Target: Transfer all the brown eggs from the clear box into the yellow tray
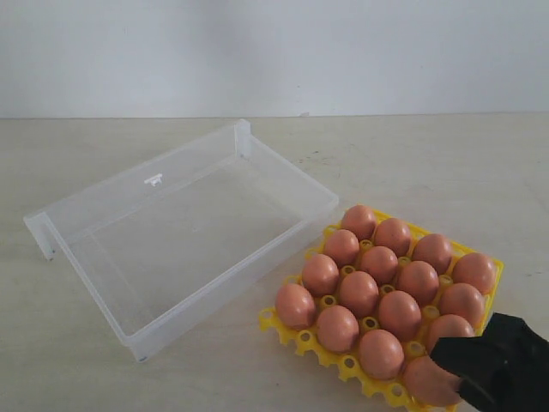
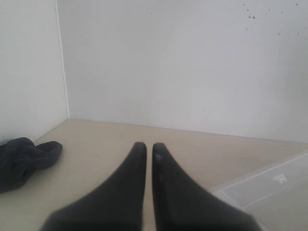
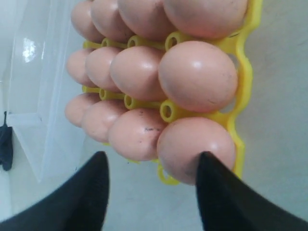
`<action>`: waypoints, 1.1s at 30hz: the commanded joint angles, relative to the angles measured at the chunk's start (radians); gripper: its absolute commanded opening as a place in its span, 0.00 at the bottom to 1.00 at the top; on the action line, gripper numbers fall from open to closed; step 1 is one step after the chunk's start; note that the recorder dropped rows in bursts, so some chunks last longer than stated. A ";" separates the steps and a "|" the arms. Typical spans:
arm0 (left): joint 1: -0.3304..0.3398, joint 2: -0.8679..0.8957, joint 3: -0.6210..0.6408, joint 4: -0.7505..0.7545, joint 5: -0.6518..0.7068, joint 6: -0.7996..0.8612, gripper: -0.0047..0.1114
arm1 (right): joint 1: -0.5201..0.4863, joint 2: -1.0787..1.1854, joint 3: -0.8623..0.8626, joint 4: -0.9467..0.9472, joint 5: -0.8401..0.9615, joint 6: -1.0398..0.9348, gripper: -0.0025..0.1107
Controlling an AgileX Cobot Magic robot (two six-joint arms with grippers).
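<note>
– What is biggest here?
– The pale table (image 1: 429, 154), with a white wall (image 1: 274, 51) behind it. On it lies the clear box (image 1: 189, 232), set at an angle. Just beside its near right corner is the yellow tray (image 1: 302, 340).
– Anything else around?
– A dark cloth (image 2: 24, 159) lies crumpled on the table near the corner of the wall, seen from the left wrist. It is well apart from the tray, and nothing but the right gripper stands over the tray's cups.
– And the arms?
– The left gripper (image 2: 149, 147) has its fingers together with only a thin slit between them. It holds nothing and points toward the wall, with an edge of the box off to one side. The right gripper (image 3: 154, 158) has its fingers spread wide and nothing clamped between them.
– Where are the brown eggs (image 1: 358, 293)?
– Every egg in view sits in a cup of the tray, in close rows.
– How near is the right gripper?
– It is at the tray's near right corner. One finger (image 3: 216, 192) is right against the corner egg (image 1: 429, 380), though I cannot tell if it touches. The other finger is over bare table.
</note>
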 commanded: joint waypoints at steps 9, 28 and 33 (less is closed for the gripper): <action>-0.001 -0.004 -0.003 0.000 -0.008 0.002 0.08 | 0.001 0.000 -0.411 -0.218 0.029 -0.730 0.02; -0.001 -0.004 -0.003 0.000 -0.008 0.002 0.08 | 0.001 -0.010 -0.501 0.983 1.284 -2.472 0.02; -0.001 -0.004 -0.003 0.000 -0.008 0.002 0.08 | 0.001 0.043 -0.501 0.986 1.228 -2.398 0.02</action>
